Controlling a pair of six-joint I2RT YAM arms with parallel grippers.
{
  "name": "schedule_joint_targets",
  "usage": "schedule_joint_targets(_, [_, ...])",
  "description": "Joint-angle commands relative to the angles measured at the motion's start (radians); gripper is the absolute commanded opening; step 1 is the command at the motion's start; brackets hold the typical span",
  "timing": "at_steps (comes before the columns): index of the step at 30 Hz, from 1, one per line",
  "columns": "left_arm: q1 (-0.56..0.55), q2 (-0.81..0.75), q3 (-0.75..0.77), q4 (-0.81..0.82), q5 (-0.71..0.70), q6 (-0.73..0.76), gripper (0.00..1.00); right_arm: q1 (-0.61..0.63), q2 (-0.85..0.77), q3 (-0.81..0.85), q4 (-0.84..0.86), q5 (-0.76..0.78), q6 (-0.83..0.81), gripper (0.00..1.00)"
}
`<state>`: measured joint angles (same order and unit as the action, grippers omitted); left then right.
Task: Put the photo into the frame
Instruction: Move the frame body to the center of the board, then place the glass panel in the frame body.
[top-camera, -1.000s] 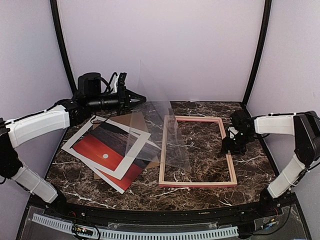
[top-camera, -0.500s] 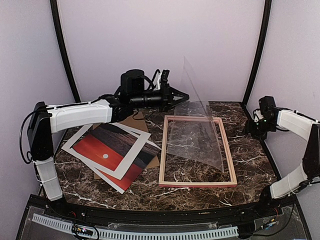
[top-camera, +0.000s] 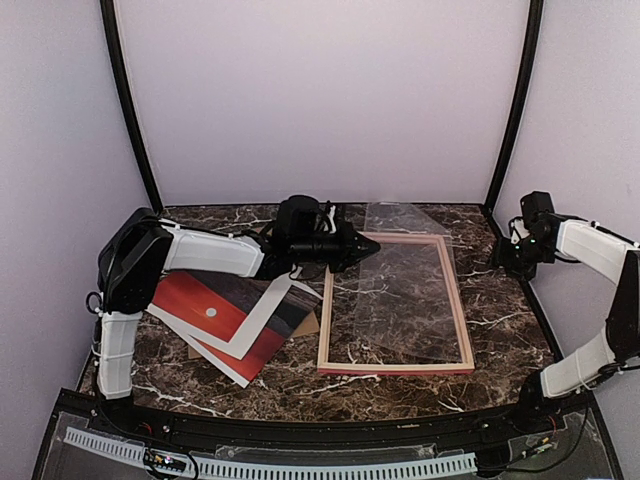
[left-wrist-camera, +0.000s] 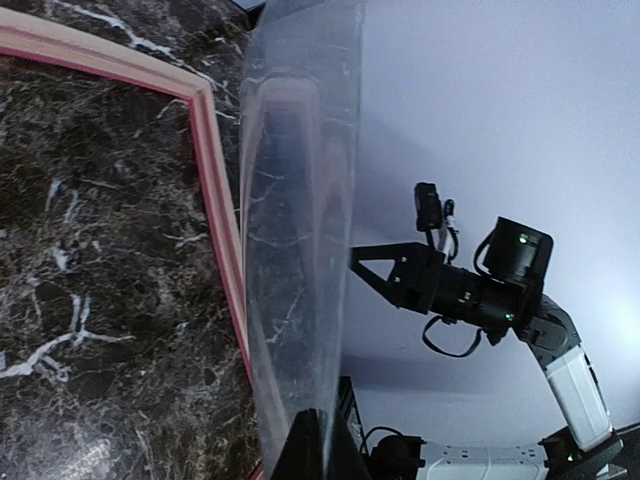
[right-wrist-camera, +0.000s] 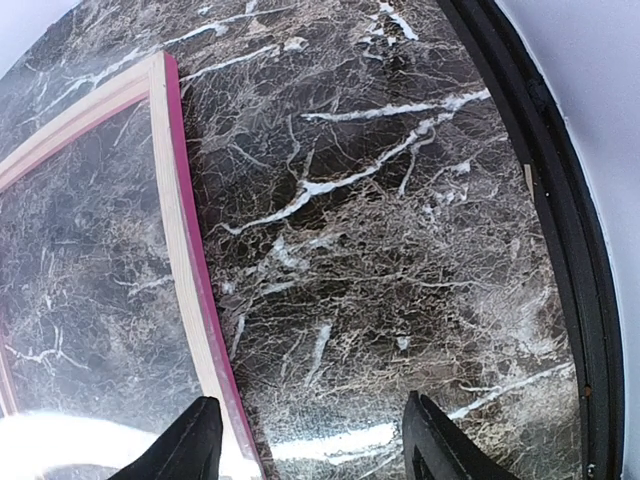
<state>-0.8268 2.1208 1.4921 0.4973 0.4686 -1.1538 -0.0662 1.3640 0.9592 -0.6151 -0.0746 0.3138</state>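
Observation:
The photo (top-camera: 205, 305), a red sunset print with a white border, lies at the left of the table. The pink wooden frame (top-camera: 395, 368) lies flat at the middle right. My left gripper (top-camera: 362, 250) is at the frame's far left corner, shut on a clear pane (top-camera: 405, 300) that lies tilted over the frame opening. In the left wrist view the fingertips (left-wrist-camera: 315, 440) pinch the pane's edge (left-wrist-camera: 295, 230) beside the frame rail (left-wrist-camera: 215, 200). My right gripper (top-camera: 503, 262) is open and empty, right of the frame; its wrist view shows the right rail (right-wrist-camera: 185, 230) by the left finger (right-wrist-camera: 190, 450).
A brown cardboard board (top-camera: 312, 326) and a second red print (top-camera: 250, 352) lie under the photo. Black cage posts stand at the back corners (top-camera: 512, 100). The table's raised black rim (right-wrist-camera: 560, 230) runs close to the right of my right gripper.
My left arm has swung right and come down, laying the clear pane from upright down over the frame. My right gripper left the frame's right rail and now holds still at the back right.

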Motion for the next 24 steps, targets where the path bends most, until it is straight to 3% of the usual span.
schedule_joint_targets(1, [0.005,-0.007,-0.061,-0.004,-0.093,-0.008,0.00,-0.001,-0.019,-0.004,0.001,0.001,-0.003,0.63])
schedule_joint_targets(13, [0.006,-0.001,-0.079,-0.135,-0.171,0.089,0.00,0.004,-0.020,-0.075,0.065,-0.105,-0.023,0.65])
schedule_joint_targets(18, [0.007,-0.001,-0.081,-0.170,-0.187,0.117,0.00,0.037,-0.008,-0.102,0.099,-0.125,-0.030,0.76])
schedule_joint_targets(24, [0.014,-0.001,-0.084,-0.211,-0.196,0.144,0.00,0.095,0.028,-0.099,0.111,-0.101,-0.022,0.79])
